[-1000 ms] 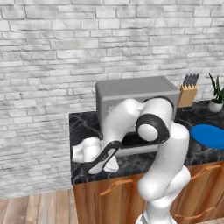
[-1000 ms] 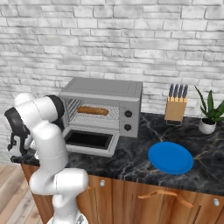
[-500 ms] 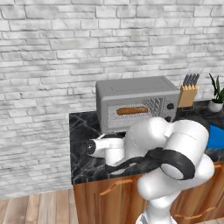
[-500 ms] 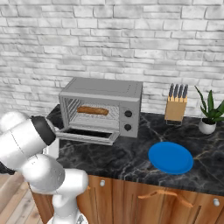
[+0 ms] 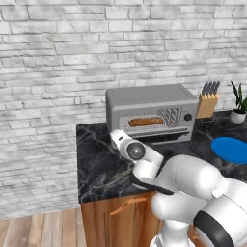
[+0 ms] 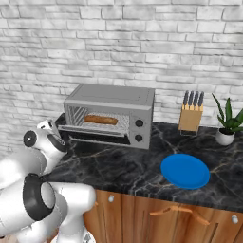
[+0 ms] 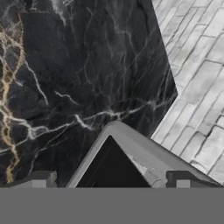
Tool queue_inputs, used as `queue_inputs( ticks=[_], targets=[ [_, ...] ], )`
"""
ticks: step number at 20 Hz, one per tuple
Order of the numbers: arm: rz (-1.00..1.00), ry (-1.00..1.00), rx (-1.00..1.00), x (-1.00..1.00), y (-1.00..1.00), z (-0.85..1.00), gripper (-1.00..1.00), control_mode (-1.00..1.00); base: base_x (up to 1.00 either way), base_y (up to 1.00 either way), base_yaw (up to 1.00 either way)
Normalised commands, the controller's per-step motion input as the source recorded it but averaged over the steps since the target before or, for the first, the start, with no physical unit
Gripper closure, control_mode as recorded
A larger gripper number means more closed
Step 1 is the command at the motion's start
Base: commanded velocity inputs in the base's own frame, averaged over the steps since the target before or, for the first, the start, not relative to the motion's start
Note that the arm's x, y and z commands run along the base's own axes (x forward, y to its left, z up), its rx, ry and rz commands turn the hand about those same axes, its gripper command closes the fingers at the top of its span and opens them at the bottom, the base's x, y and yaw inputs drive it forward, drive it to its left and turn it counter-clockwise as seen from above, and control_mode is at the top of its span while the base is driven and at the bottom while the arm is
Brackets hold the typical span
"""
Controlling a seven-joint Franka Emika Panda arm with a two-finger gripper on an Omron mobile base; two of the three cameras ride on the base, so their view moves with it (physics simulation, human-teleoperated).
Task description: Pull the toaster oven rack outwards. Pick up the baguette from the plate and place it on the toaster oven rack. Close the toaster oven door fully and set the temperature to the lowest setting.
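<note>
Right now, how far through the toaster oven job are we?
Done: the baguette lies inside the toaster oven, off the blue plate. In hand: the hand hovers by a corner of the partly raised toaster oven door; door not yet shut. Left: shut it fully, then set the temperature lowest.

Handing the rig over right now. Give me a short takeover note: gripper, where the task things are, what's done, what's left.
Gripper: empty, fingertips spread, above a corner of the toaster oven door.
Baguette lies on the toaster oven rack inside the toaster oven; plate bare on the counter.
Door hangs open.
Done: bread loaded.
Left: shut the door fully, set the temperature lowest.
</note>
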Motion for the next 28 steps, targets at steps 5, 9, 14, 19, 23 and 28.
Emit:
queue_inputs(
  ticks=[5,9,14,19,23,28],
  targets=[
    [0.00,0.00,0.08,0.20,-0.86,0.63,-1.00,-1.00,0.00,0.00,0.00],
    [0.00,0.02,0.08,0.40,-0.97,0.40,-1.00,-1.00,0.00,0.00,0.00],
    [0.05,0.00,0.06,0.60,-1.00,0.14,-1.00,-1.00,0.00,0.00,0.00],
    [0.15,-0.06,0.04,0.53,-1.00,0.00,-1.00,-1.00,0.00,0.00,0.00],
    [0.15,-0.08,0.03,0.49,-1.00,0.00,-1.00,-1.00,0.00,0.00,0.00],
    [0.15,-0.14,0.03,0.63,-0.98,0.00,-1.00,-1.00,0.00,0.00,0.00]
  ],
)
